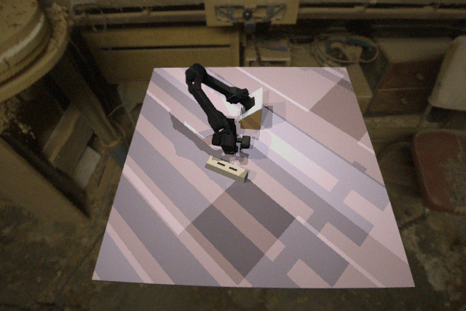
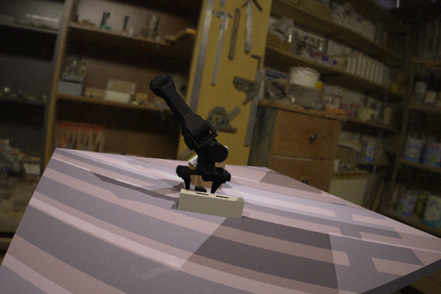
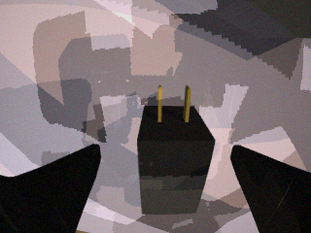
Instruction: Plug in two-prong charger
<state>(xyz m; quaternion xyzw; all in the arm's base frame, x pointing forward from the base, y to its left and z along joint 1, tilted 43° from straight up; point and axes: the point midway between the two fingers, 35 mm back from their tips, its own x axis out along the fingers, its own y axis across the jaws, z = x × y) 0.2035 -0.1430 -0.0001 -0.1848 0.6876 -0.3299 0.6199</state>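
The black two-prong charger (image 3: 175,162) stands upright on the patterned table with its two yellow prongs pointing up. My gripper (image 3: 167,152) (image 1: 234,152) (image 2: 200,186) is open and lowered to the table, one finger on each side of the charger's body with gaps on both sides. The cream power strip (image 1: 226,168) (image 2: 210,204) lies just in front of the gripper, with its two slotted outlets facing up. In the top and exterior views the charger is mostly hidden behind the gripper.
A brown box (image 1: 250,121) with a pale raised flap stands on the table just behind the gripper, near the arm's base. Workshop benches and shelves surround the table (image 1: 301,224).
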